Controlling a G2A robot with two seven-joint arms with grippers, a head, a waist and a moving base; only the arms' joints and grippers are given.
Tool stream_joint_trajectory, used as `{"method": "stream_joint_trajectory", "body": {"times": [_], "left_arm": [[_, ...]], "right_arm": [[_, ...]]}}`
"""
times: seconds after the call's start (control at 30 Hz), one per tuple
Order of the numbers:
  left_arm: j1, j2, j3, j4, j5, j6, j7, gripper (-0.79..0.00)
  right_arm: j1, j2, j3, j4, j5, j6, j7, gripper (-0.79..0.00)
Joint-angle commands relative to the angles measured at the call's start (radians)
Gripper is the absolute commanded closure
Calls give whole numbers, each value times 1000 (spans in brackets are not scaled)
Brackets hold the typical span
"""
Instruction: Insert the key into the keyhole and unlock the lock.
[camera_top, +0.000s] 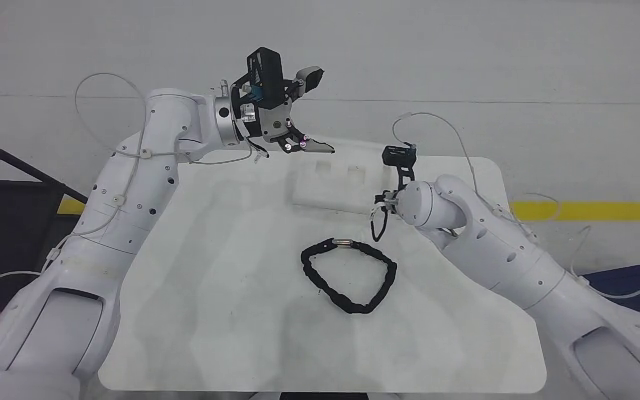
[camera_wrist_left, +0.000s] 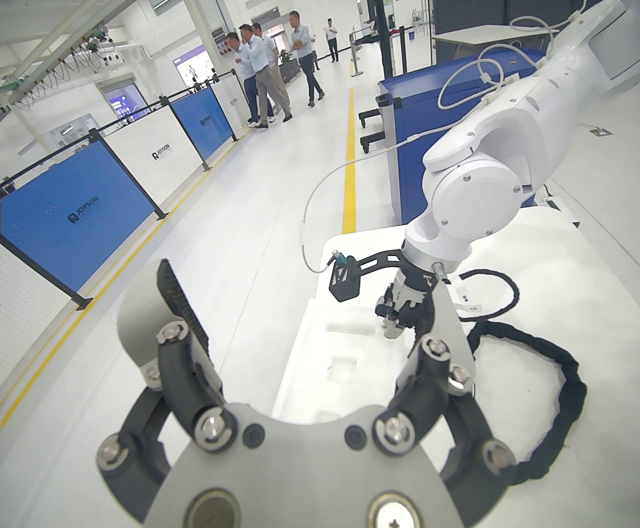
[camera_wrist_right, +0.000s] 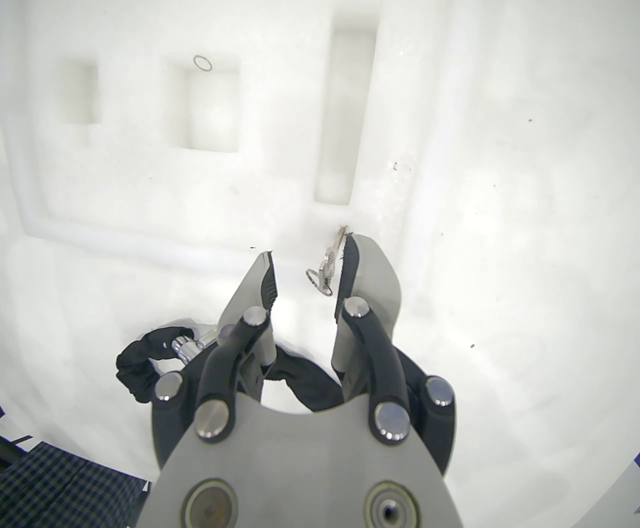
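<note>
While key (camera_wrist_right: 326, 270) lies on foam tray (camera_wrist_right: 280, 125) (ring (camera_wrist_right: 202, 62) at recess (camera_wrist_right: 212, 110)), right gripper (camera_wrist_right: 310, 247) gapes; left gripper (camera_wrist_left: 300, 277) too.

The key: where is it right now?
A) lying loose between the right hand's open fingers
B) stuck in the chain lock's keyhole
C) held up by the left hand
A: the right wrist view shows the key lying loose in the gap of the open right hand, away from the chain lock.

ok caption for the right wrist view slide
Right tool open, key between its jaws by the slot in the foam tray, chain lock nearby.
</note>
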Motion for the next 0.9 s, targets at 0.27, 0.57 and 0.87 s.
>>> {"method": "stream_joint_trajectory", "body": {"times": [0.27, 0.57, 0.87], "left_arm": [[0, 0, 0, 0, 0, 0, 0, -785], [0, 0, 0, 0, 0, 0, 0, -785], [0, 0, 0, 0, 0, 0, 0, -785]], "right_arm": [[-13, -18, 19, 29, -33, 7, 19, -172], [-26, -30, 45, 51, -56, 4, 27, 0], [-25, -36, 82, 59, -70, -15, 62, 0]]}}
